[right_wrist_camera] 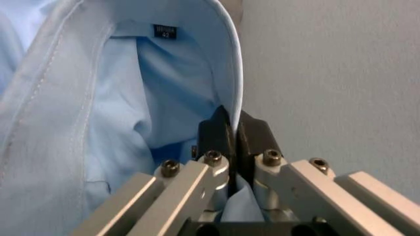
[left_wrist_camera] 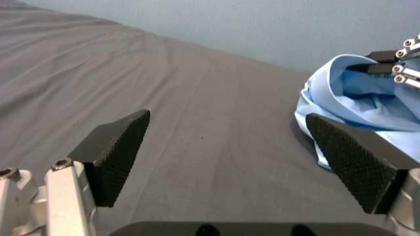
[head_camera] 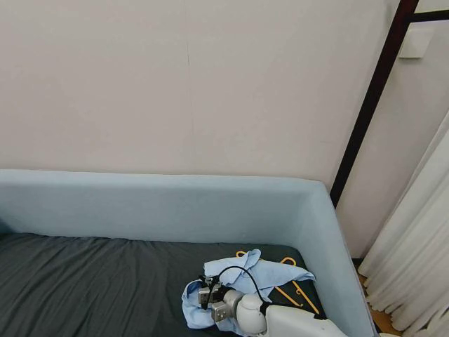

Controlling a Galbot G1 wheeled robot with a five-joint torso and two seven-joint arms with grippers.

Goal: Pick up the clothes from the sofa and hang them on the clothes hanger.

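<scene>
A light blue shirt (head_camera: 247, 272) lies crumpled on the dark grey sofa seat (head_camera: 84, 281), near the sofa's right end. My right gripper (head_camera: 204, 295) is at the shirt's left edge. In the right wrist view the gripper (right_wrist_camera: 229, 120) is shut on the shirt's collar (right_wrist_camera: 226, 59), with the shirt (right_wrist_camera: 98, 98) hanging beside it. Orange clothes hangers (head_camera: 298, 291) lie on the seat partly under the shirt. My left gripper (left_wrist_camera: 229, 147) hovers open above the bare seat (left_wrist_camera: 196, 98), with the shirt (left_wrist_camera: 367, 103) and the right gripper (left_wrist_camera: 394, 64) off to one side.
The sofa's light blue backrest (head_camera: 175, 203) and right armrest (head_camera: 330, 239) wall in the seat. A plain wall rises behind. A dark vertical pole (head_camera: 368, 98) and white curtains (head_camera: 421, 253) stand to the right. The seat's left part is bare fabric.
</scene>
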